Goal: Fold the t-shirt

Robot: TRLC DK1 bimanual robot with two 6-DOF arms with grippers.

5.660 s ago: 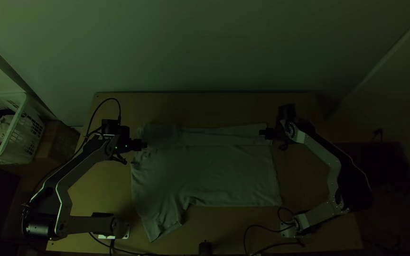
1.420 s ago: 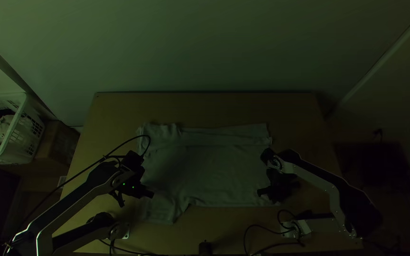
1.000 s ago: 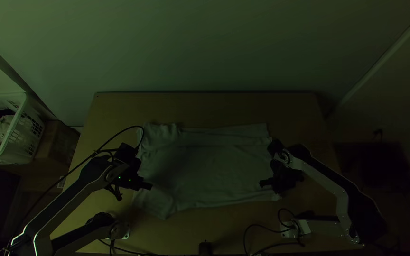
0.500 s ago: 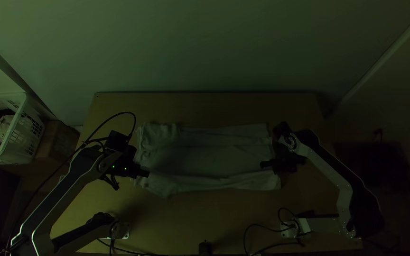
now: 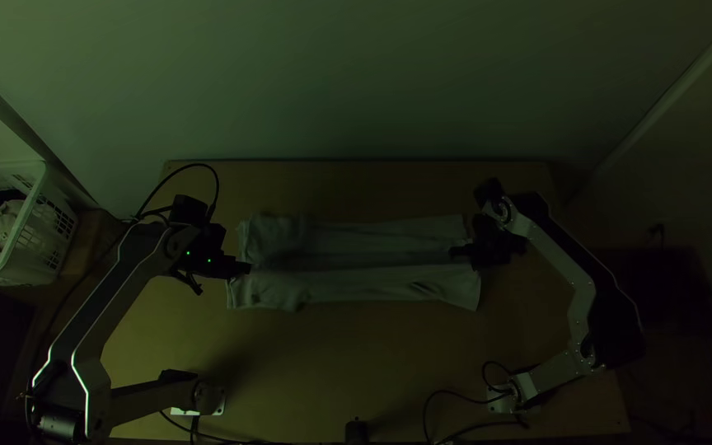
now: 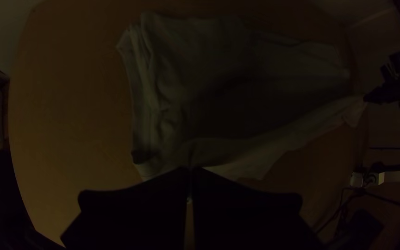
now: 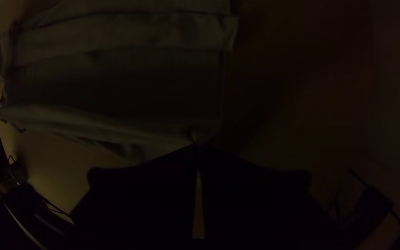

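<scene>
T-shirt [image 5: 356,284] on table [image 5: 356,354], btwn L gripper [image 5: 246,268] & R gripper [image 5: 453,251]; basket [image 5: 53,229] left of table, w/ cloth [image 5: 6,221] in it.

Dim light falls on a plain pale wall [image 5: 356,91] behind the light wooden table [image 5: 356,371]. Near the table's left side, a white perforated plastic basket [image 5: 51,231] stands beside what is probably a brown cardboard box [image 5: 82,251].

We have room over the bare table [image 5: 356,358] nearer us than the t-shirt [image 5: 356,287]; what look like cables [image 5: 461,395] obstruct beside the right arm's base [image 5: 503,401].
</scene>
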